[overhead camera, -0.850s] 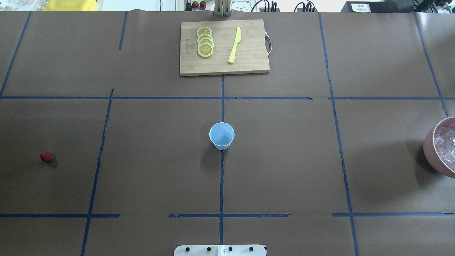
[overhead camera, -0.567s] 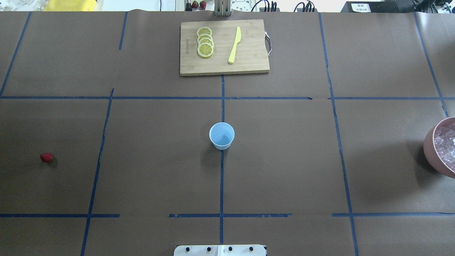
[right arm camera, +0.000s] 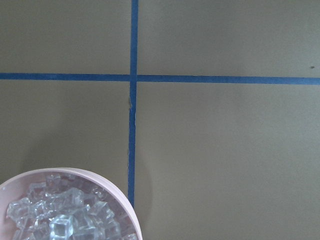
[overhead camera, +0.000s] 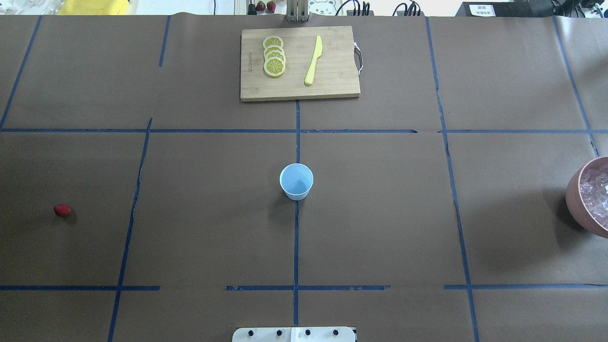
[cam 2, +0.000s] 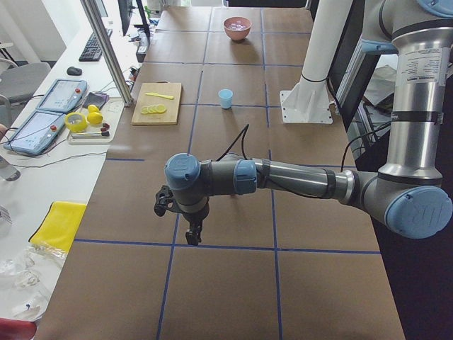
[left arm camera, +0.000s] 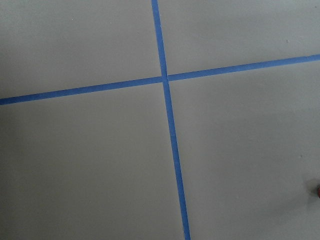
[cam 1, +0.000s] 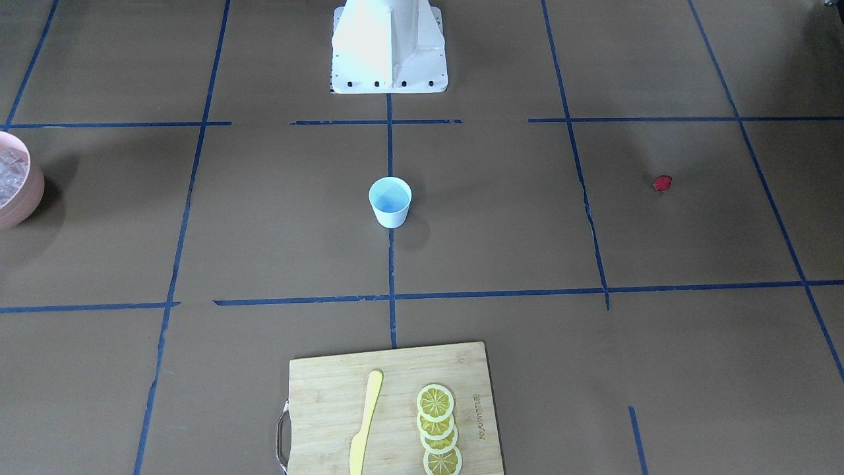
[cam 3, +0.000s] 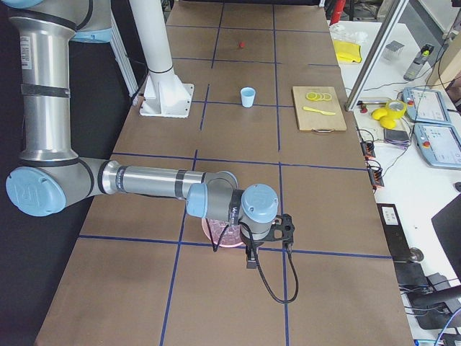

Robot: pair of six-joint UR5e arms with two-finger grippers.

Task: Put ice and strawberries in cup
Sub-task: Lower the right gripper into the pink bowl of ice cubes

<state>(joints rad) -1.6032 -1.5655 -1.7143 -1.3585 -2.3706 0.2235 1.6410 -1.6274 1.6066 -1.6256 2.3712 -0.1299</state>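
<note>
The pale-blue cup (overhead camera: 296, 181) stands upright in the middle of the table, and also shows in the front view (cam 1: 390, 201). One dark-red strawberry (overhead camera: 62, 210) lies far left. Clear ice cubes (overhead camera: 597, 192) fill a pink bowl (overhead camera: 574, 199) at the far right edge; the right wrist view looks down on the ice (right arm camera: 65, 220). My left gripper (cam 2: 192, 234) hangs low over the table near the strawberry's end, seen only from the side. My right gripper (cam 3: 252, 256) hangs by the pink bowl (cam 3: 220, 234). I cannot tell whether either is open or shut.
A wooden cutting board (overhead camera: 332, 85) at the far middle holds several lemon slices (overhead camera: 274, 56) and a yellow knife (overhead camera: 313, 60). The robot's white base (cam 1: 389, 46) stands at the near edge. Blue tape lines cross the brown table cover.
</note>
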